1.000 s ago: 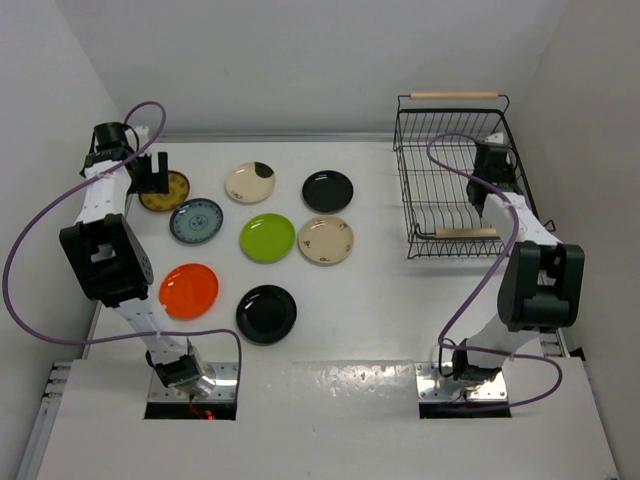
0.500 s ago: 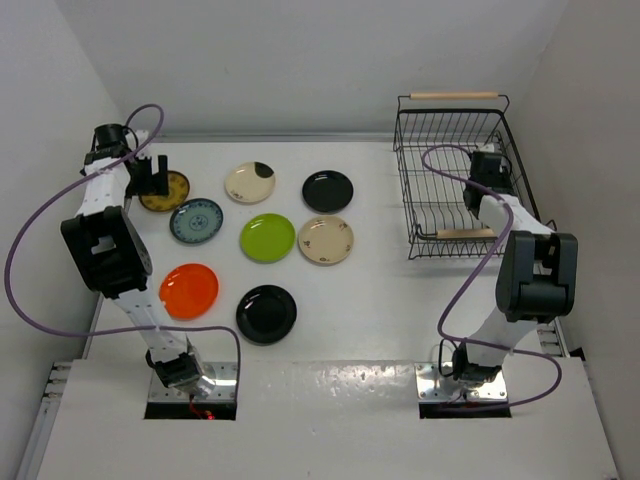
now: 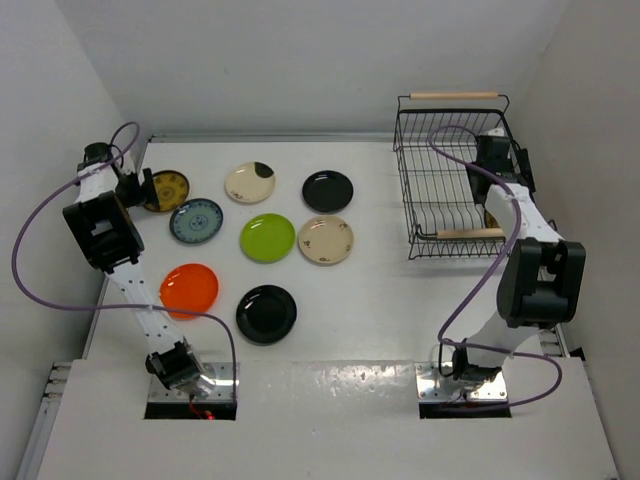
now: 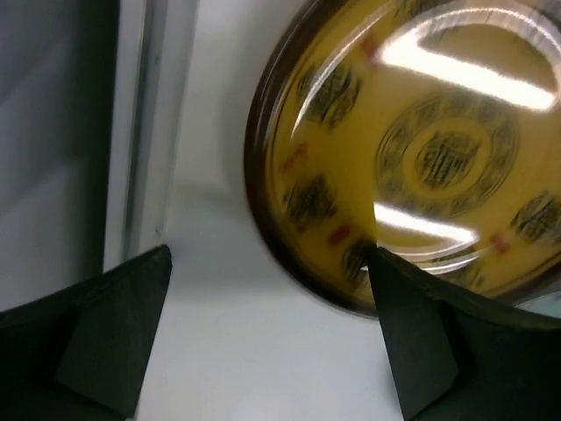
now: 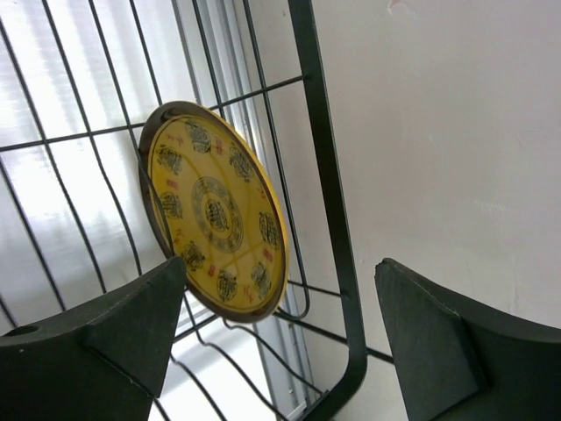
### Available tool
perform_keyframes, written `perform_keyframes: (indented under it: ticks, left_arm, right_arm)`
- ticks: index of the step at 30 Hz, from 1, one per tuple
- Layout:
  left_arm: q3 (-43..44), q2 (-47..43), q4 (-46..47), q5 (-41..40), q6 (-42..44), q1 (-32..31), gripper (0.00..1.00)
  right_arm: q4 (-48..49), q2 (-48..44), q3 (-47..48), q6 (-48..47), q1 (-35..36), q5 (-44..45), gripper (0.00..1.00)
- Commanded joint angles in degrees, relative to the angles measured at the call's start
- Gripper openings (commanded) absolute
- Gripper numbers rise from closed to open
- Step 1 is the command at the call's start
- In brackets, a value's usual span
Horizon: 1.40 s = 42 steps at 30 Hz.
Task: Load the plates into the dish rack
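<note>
Several plates lie flat on the white table: mustard patterned (image 3: 167,190), blue-grey (image 3: 196,220), cream with a dark patch (image 3: 249,182), black (image 3: 327,190), lime green (image 3: 267,237), cream (image 3: 325,240), orange (image 3: 189,290) and black (image 3: 266,313). My left gripper (image 3: 140,188) is open and low at the mustard plate's (image 4: 421,149) left rim; its right finger (image 4: 421,351) overlaps the near edge. My right gripper (image 3: 497,175) hangs open over the right end of the dish rack (image 3: 405,150). A second mustard plate (image 5: 215,224) stands tilted between the rack's wires (image 5: 329,202), free of the fingers.
The side wall runs close to the left of the left gripper, with a metal strip (image 4: 145,123) along the table edge. The right wall (image 5: 456,132) stands just beyond the rack. The rack has wooden handles at the back (image 3: 454,96) and front (image 3: 468,233).
My right gripper has opened and let go of the mustard plate, which now stands in the rack. My left gripper has swung left and down to the mustard plate on the table.
</note>
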Motion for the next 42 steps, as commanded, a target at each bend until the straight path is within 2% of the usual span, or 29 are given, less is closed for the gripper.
perform_keyframes:
  ticks: [1, 4, 7, 8, 9, 11, 12, 14, 15, 18, 26, 29, 31, 33, 35, 36, 38, 39, 42]
  left_arm:
    - [5.8, 4.1, 0.0, 1.7, -2.7, -0.4, 0.99]
    - [7.1, 7.0, 0.0, 2.7, -3.2, -0.4, 0.99]
    - [7.1, 8.4, 0.0, 6.9, -3.7, -0.4, 0.86]
    - [7.1, 8.4, 0.0, 8.1, -3.7, -0.4, 0.80]
    - [6.5, 8.4, 0.0, 9.9, -3.7, -0.4, 0.68]
    - [6.0, 8.4, 0.0, 10.6, -3.7, 0.1, 0.57]
    - [5.4, 8.4, 0.0, 11.2, -3.7, 0.1, 0.43]
    - [4.8, 8.4, -0.6, 11.9, -3.7, 0.6, 0.29]
    - [4.8, 7.7, -0.6, 12.6, -3.7, 0.6, 0.16]
    - [4.8, 7.1, -0.6, 14.3, -4.5, 1.8, 0.01]
    - [8.5, 0.4, -0.6, 32.0, -5.0, 3.2, 0.00]
    - [10.4, -4.1, -0.6, 36.8, -5.0, 1.9, 0.00]
    - [11.1, -8.6, -0.6, 37.7, -3.6, -0.5, 0.00]
    - [11.1, -12.2, -0.6, 38.4, -2.9, -2.4, 0.00]
    - [11.1, -17.3, -0.6, 39.7, -2.1, -5.6, 0.00]
    - [11.1, -19.0, 0.0, 39.7, -1.6, -6.7, 0.00]
    - [9.2, -23.2, 0.6, 41.4, -1.1, -11.1, 0.00]
    - [8.3, -24.1, 0.6, 42.4, -1.1, -12.8, 0.00]
    - [4.7, -25.3, 0.1, 47.9, -0.6, -19.7, 0.00]
  right_arm:
    - [-3.4, -3.4, 2.5, 3.1, 0.0, -1.8, 0.87]
    - [-4.7, -4.7, 2.6, 3.6, 0.4, -2.0, 0.87]
    - [-6.0, -7.2, 2.7, 4.8, 0.7, -3.1, 0.89]
    - [-6.0, -7.6, 2.3, 5.0, 0.8, -3.4, 0.89]
    - [-6.1, -8.0, 2.3, 5.2, 1.1, -3.6, 0.89]
    - [-5.9, -9.1, 2.3, 5.2, 1.8, -3.6, 0.89]
    - [-6.0, -9.9, 2.3, 5.1, 2.1, -3.6, 0.89]
    - [-5.1, -11.0, 2.3, 5.0, 2.8, -3.6, 0.89]
    - [-5.2, -12.1, 2.3, 4.9, 2.9, -3.5, 0.90]
    - [-4.6, -12.9, 2.3, 4.9, 3.9, -3.6, 0.90]
    - [-6.2, -15.6, 3.5, 3.9, 10.6, -5.3, 0.91]
    - [-11.7, -15.7, 7.8, 6.0, 12.9, -15.0, 0.92]
    - [-16.3, -15.3, 11.5, 7.7, 14.2, -27.7, 0.93]
    - [-18.5, -14.8, 13.2, 10.2, 14.9, -35.5, 0.93]
    - [-18.4, -13.8, 15.6, 12.4, 17.2, -36.5, 0.93]
    - [-18.1, -13.7, 16.0, 14.2, 18.2, -40.9, 0.94]
    - [-15.2, -13.0, 16.4, 17.9, 20.7, -43.6, 0.94]
    - [-14.4, -12.9, 16.0, 19.7, 21.7, -48.0, 0.94]
    - [-8.7, -10.7, 15.8, 25.1, 25.4, -51.4, 0.94]
